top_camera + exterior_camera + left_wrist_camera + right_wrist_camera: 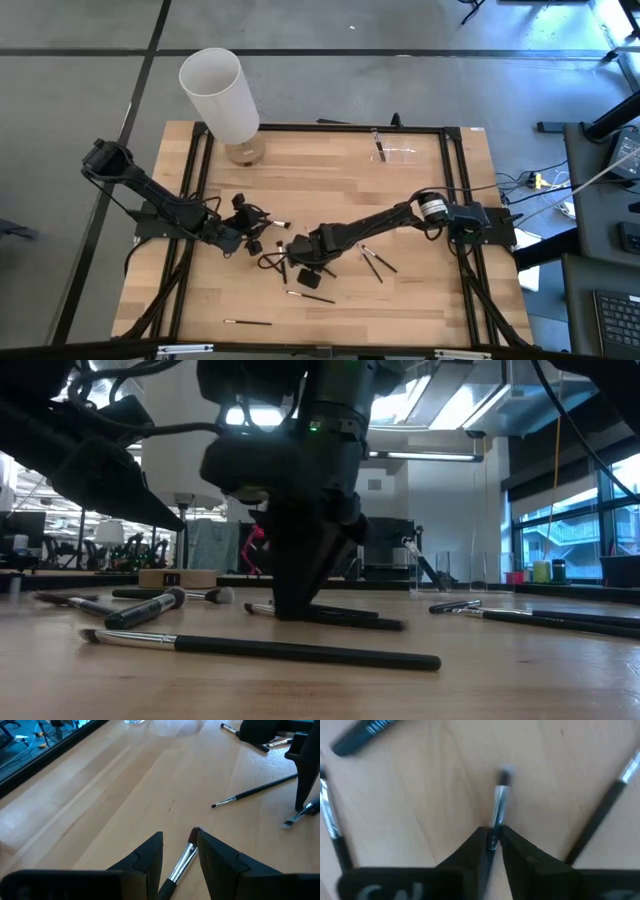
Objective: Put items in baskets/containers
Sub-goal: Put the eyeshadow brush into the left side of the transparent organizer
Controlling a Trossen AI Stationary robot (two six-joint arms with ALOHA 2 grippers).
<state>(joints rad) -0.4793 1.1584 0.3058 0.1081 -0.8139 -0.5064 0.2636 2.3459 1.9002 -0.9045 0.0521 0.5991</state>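
Bench (pixel 330 175) of pale wood carries everything: a tall white cylinder (pixel 220 92) at its far left corner, a small clear holder (pixel 393 152) near the far edge toward the right, and thin black-handled makeup brushes (pixel 372 262) scattered over the near half. The right tool (pixel 303 270) is down at the bench middle, its fingers pinched around the handle of one brush (pixel 499 805) just behind the silver ferrule, the brush apparently lying on the wood. The left tool (pixel 243 222) sits toward the left edge with another brush (pixel 182 862) between its half-parted fingers (pixel 150 852); whether they truly clamp it cannot be told. These brushes look very light and stiff, with smooth, round, slippery handles that could roll or pivot in a pinch. Holding near the ferrule should keep the brush balanced; the soft bristle tufts ought to be left alone, since squeezing would splay them.
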